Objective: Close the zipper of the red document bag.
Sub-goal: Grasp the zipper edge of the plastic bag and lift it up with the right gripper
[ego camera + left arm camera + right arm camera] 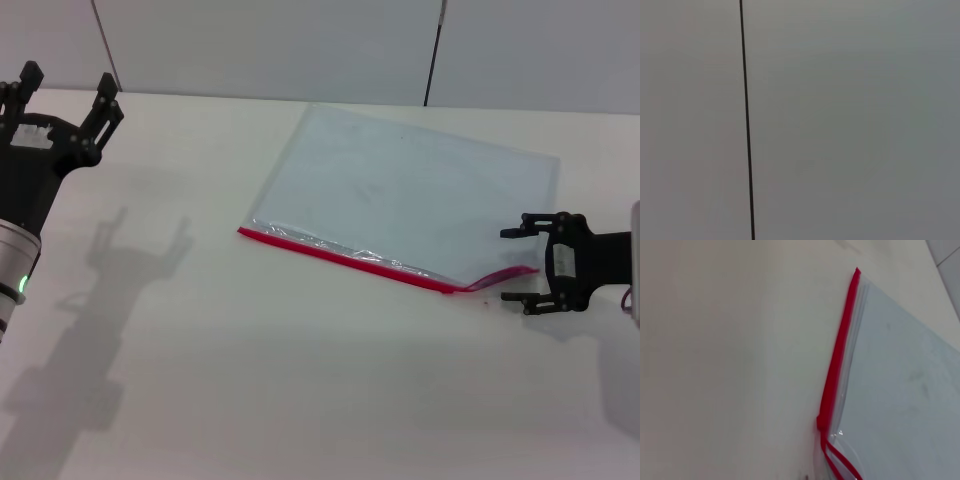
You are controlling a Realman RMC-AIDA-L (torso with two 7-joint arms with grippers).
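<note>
Head view first: red document bag (400, 190) lies flat mid-surface (250, 380), zipper (350, 258) along its near edge. Our right tool (520, 265), fingers apart, sits at the kinked right end; left tool (65, 90), fingers spread, hangs far left. Right wrist view: zipper (837, 365) borders bare surface (715, 365).

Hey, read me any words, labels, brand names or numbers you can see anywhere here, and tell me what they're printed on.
None can be read. The red document bag, its zipper, the table and both grippers, left and right, show no legible print.
</note>
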